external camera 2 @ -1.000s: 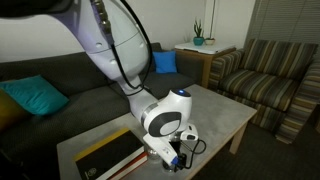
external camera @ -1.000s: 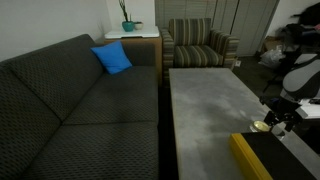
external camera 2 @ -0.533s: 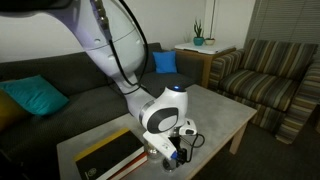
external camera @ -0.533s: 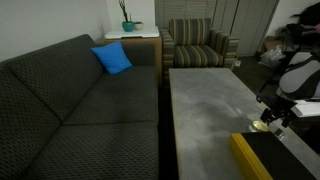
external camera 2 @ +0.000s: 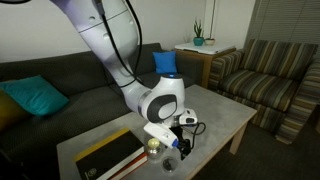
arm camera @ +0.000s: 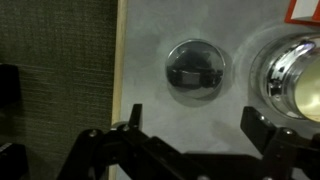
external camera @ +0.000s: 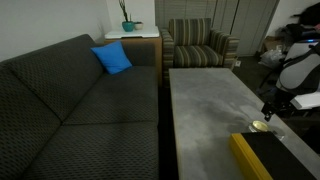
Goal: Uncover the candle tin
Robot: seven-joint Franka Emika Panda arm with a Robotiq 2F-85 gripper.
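Note:
The candle tin (arm camera: 296,80) stands open on the grey table, its pale yellowish inside showing at the right edge of the wrist view. Its flat round silvery lid (arm camera: 195,70) lies on the table beside it, apart from the tin. My gripper (arm camera: 198,122) is open and empty, above the table, with the lid in front of its fingers. In both exterior views the tin (external camera: 260,126) (external camera 2: 153,147) sits next to the black box, and the gripper (external camera: 272,106) (external camera 2: 185,138) hangs above the lid beside it. The lid (external camera 2: 170,162) lies near the table's edge.
A long black box with a yellow edge (external camera: 262,160) (external camera 2: 105,158) lies on the table (external camera: 205,100) next to the tin. A dark sofa (external camera: 70,110) with a blue cushion (external camera: 112,58) runs along one side. A striped armchair (external camera: 200,45) stands beyond the table's far end.
The gripper has risen from the table and drawn back from the tin. The lid now lies loose on the table.

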